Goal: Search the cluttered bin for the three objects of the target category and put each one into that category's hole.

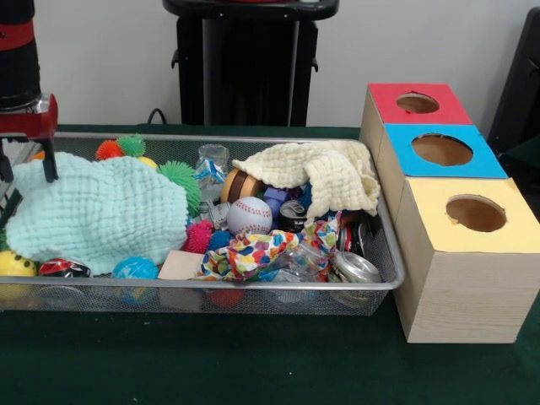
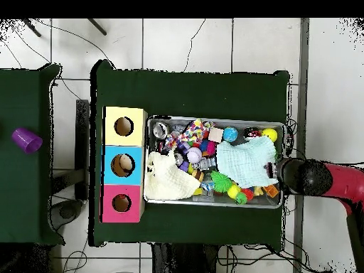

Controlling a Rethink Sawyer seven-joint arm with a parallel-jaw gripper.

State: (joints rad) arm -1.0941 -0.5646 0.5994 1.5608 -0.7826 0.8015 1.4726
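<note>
Gripper (image 1: 29,164) over bin (image 1: 253,287) end, mint cloth (image 1: 97,211) just under/beside; can't tell if fingers apart.

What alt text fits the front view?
A wire mesh bin on a green table holds cluttered toys, a baseball, crushed cans and mint and cream cloths; the red-and-black arm hangs at its left end. Beside it stand red, blue and yellow-topped boxes, each with a hole.

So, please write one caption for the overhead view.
Red robot arm beside a wire mesh bin of cluttered toys and cloths, next to three wooden boxes with holes.
</note>
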